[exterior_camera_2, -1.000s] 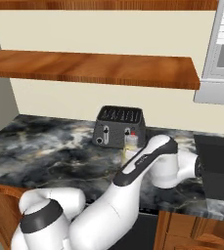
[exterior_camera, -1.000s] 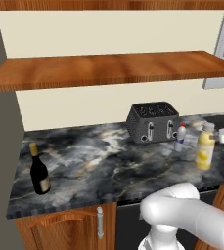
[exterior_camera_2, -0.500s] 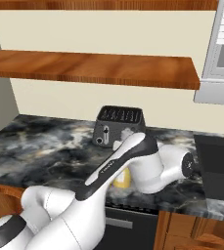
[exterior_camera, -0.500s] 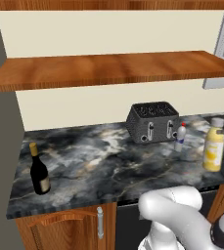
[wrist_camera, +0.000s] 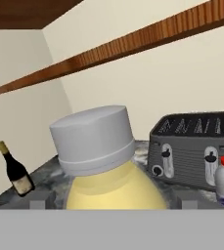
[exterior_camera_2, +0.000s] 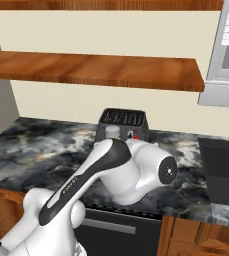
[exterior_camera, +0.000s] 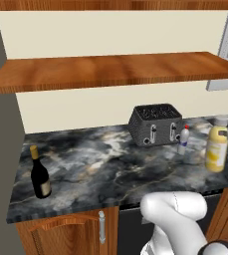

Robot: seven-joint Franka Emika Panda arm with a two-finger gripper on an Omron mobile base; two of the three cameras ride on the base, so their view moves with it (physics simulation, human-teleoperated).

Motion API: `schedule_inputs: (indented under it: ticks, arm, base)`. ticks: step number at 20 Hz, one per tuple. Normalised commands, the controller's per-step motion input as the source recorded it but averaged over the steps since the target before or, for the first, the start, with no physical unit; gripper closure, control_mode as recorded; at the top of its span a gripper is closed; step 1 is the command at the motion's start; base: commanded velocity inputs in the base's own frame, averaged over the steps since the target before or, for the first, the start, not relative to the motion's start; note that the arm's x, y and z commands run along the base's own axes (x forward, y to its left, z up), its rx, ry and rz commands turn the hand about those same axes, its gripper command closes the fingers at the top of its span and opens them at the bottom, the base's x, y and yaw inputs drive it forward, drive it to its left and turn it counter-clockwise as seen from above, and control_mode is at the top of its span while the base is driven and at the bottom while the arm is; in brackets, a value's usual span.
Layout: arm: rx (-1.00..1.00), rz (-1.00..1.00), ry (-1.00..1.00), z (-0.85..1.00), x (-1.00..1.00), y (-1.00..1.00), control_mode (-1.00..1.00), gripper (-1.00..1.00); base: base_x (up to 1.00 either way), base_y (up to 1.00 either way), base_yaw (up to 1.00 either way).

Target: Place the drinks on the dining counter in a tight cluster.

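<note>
The yellow juice bottle (wrist_camera: 111,188) with its white cap fills the near hand view, and my gripper (wrist_camera: 116,204) holds it with a fingertip (wrist_camera: 42,202) showing on each side of it. The same bottle (exterior_camera: 216,149) is held above the marbled worktop (exterior_camera: 105,169) at the right. A small clear red-capped bottle (exterior_camera: 183,140) stands beside it, in front of the toaster. At the far left end stands the dark wine bottle (exterior_camera: 40,174). My arm (exterior_camera_2: 131,170) hides most of the two right bottles in the right base view. The dining counter is out of view.
A dark toaster (exterior_camera: 155,123) sits against the wall behind the small bottle. A wooden shelf (exterior_camera: 110,69) runs above the worktop. A dark appliance (exterior_camera_2: 221,167) stands at the right end. Wooden cabinets (exterior_camera: 60,231) lie below the front edge.
My arm has folded in front of the toaster in the right base view, and the hand is still at the left base view's right edge. The juice bottle shows slightly further right.
</note>
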Motion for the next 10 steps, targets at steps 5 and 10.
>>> schedule_inputs:
  ticks: [5,10]
  arm:
    - [-0.01,0.00,-0.05,0.01,-0.14,0.09,-1.00,1.00]
    - [0.00,0.00,0.00,0.00,0.00,0.00,-1.00,1.00]
  base:
    - [0.00,0.00,0.00]
    - [0.00,0.00,0.00]
